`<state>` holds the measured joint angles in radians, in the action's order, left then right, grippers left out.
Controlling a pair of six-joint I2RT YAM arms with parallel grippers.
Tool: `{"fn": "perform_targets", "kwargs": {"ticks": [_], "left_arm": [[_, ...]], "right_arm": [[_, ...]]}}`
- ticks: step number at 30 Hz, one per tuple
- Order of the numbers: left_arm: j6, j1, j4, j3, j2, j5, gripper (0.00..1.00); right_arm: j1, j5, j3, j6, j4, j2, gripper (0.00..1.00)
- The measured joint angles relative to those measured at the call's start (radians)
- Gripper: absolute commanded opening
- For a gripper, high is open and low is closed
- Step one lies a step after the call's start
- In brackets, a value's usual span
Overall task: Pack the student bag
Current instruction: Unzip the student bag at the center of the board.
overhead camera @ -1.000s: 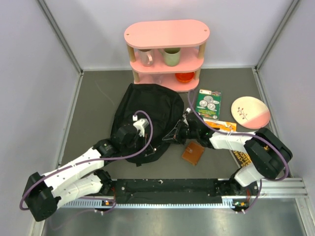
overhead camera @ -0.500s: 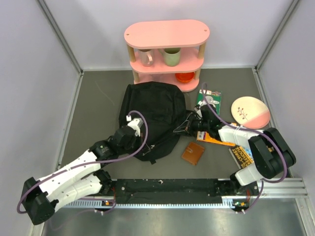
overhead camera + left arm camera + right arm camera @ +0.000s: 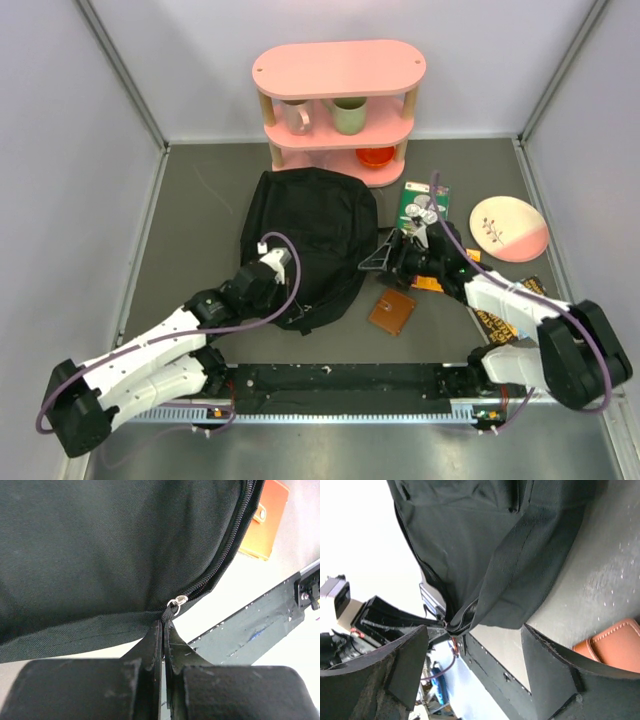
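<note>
The student bag, a big black backpack, lies flat in the middle of the table. My left gripper sits at its near edge, shut on the zipper pull at the end of the zipper line; its jaws press together. My right gripper is at the bag's right side and stands open. In the right wrist view its fingertips flank a hanging fold of the bag without gripping it.
A brown wallet lies just right of the bag's near corner. Behind it are a green packet, an orange packet, a dark book and a pink-white plate. A pink shelf with mugs stands at the back.
My right gripper has opened and let go of the bag's right side, and its arm swung right and back. The bag settled flatter; the left gripper stayed shut on the zipper pull.
</note>
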<state>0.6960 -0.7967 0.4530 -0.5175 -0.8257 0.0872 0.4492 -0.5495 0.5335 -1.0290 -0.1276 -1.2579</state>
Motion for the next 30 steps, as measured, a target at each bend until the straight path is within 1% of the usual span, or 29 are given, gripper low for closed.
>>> {"fn": "perform_targets", "kwargs": {"ticks": [4,8,15,16,18,20,22,23,24,26,27,30], "left_arm": [[-0.023,0.000,-0.027,-0.003,-0.032,0.049,0.00],[-0.044,-0.013,-0.060,-0.013,-0.043,0.096,0.00],[-0.067,-0.070,-0.097,-0.045,-0.059,0.118,0.00],[-0.069,-0.087,-0.101,-0.046,-0.063,0.122,0.00],[-0.070,-0.100,-0.101,-0.047,-0.063,0.125,0.00],[-0.071,-0.111,-0.101,-0.052,-0.063,0.125,0.00],[-0.071,-0.119,-0.101,-0.057,-0.063,0.125,0.00],[-0.072,-0.122,-0.101,-0.058,-0.064,0.126,0.00],[-0.073,-0.125,-0.101,-0.059,-0.066,0.126,0.00],[-0.075,-0.129,-0.101,-0.059,-0.071,0.126,0.00],[-0.075,-0.130,-0.102,-0.059,-0.072,0.126,0.00],[-0.073,-0.134,-0.090,-0.063,-0.074,0.101,0.00]], "right_arm": [[0.027,0.008,-0.045,-0.028,0.015,0.101,0.74],[0.103,0.024,-0.063,-0.100,0.013,0.122,0.74],[0.237,0.113,-0.062,-0.293,-0.025,0.059,0.73],[0.261,0.137,-0.060,-0.339,-0.032,0.031,0.72],[0.280,0.161,-0.060,-0.384,-0.039,0.006,0.70],[0.300,0.183,-0.052,-0.430,-0.051,-0.024,0.67],[0.315,0.199,-0.035,-0.464,-0.063,-0.056,0.60],[0.319,0.208,-0.026,-0.476,-0.068,-0.070,0.54],[0.320,0.213,-0.016,-0.488,-0.075,-0.084,0.37],[0.321,0.217,-0.001,-0.501,-0.091,-0.110,0.17],[0.321,0.217,0.004,-0.510,-0.098,-0.124,0.00],[0.322,0.221,0.003,-0.527,-0.113,-0.148,0.00]]}}
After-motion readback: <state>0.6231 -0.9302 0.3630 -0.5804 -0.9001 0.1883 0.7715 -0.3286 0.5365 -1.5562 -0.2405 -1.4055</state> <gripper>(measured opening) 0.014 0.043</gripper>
